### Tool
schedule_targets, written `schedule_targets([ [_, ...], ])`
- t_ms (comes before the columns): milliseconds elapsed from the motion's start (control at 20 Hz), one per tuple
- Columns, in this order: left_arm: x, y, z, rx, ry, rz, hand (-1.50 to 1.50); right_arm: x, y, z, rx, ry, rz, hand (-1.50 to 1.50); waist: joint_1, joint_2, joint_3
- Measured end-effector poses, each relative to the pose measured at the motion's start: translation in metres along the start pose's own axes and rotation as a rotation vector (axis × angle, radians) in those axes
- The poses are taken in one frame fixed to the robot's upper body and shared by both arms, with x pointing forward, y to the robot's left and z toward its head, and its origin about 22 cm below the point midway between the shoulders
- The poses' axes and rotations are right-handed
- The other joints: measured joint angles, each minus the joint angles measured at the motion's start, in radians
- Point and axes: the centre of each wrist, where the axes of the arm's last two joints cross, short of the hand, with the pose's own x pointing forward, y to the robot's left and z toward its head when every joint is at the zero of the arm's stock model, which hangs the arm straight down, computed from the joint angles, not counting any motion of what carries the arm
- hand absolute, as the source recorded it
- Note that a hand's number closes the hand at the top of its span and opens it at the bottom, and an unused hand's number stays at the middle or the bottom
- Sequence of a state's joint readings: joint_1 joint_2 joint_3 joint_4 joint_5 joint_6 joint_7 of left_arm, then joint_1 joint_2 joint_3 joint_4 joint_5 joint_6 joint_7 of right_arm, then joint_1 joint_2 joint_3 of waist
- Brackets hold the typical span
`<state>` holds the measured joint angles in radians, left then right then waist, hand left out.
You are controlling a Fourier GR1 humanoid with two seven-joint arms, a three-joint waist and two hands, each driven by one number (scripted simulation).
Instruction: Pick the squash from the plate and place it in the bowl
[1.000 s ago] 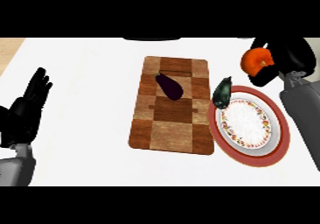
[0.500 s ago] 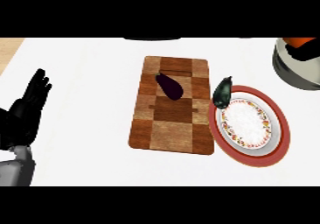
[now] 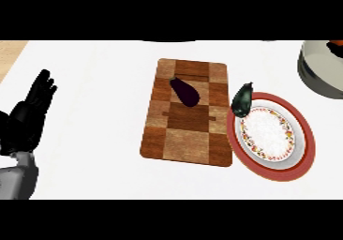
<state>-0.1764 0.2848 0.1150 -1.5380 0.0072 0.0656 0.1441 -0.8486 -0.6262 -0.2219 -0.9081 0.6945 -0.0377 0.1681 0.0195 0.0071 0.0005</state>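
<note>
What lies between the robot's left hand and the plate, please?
In the head view, the wooden cutting board with an eggplant on it lies between the left hand and the plate.

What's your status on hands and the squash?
Left hand open, resting at left edge. Right hand partly in view. Dark green squash on plate rim. Orange item in bowl.

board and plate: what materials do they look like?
Board: looks like wood, matte, with checkered light and dark brown blocks and visible grain. Plate: probably glazed ceramic, with a red outer rim, a white centre and a speckled decorative band; the look can't rule out plastic.
</note>
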Motion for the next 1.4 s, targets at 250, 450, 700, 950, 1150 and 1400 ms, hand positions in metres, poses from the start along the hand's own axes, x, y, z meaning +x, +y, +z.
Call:
schedule_targets([
  [250,-0.004,-0.004,0.0,-0.015,-0.014,-0.002,0.0,-0.039,-0.001,-0.014,-0.007,0.022,-0.011,1.5,0.015,0.007,0.001],
  [450,0.002,-0.01,0.0,-0.024,-0.022,0.004,0.0,-0.061,0.002,-0.017,-0.015,0.031,-0.012,1.5,0.027,0.011,0.002],
  [700,0.008,-0.015,-0.003,-0.038,-0.037,0.002,0.0,-0.089,0.007,-0.012,0.041,0.105,0.076,1.5,0.045,0.022,0.002],
  [950,0.012,-0.02,-0.003,-0.052,-0.042,0.005,0.0,-0.119,0.002,-0.002,0.157,0.239,0.08,-1.5,0.055,0.027,0.005],
  [1150,0.013,-0.017,-0.004,-0.049,-0.043,0.01,0.0,-0.134,0.002,0.005,0.23,0.221,0.025,-1.5,0.054,0.027,0.006],
  [1400,0.011,-0.018,-0.003,-0.041,-0.034,0.017,0.0,-0.137,-0.005,0.004,0.164,0.193,-0.251,-1.5,0.044,0.024,0.008],
])
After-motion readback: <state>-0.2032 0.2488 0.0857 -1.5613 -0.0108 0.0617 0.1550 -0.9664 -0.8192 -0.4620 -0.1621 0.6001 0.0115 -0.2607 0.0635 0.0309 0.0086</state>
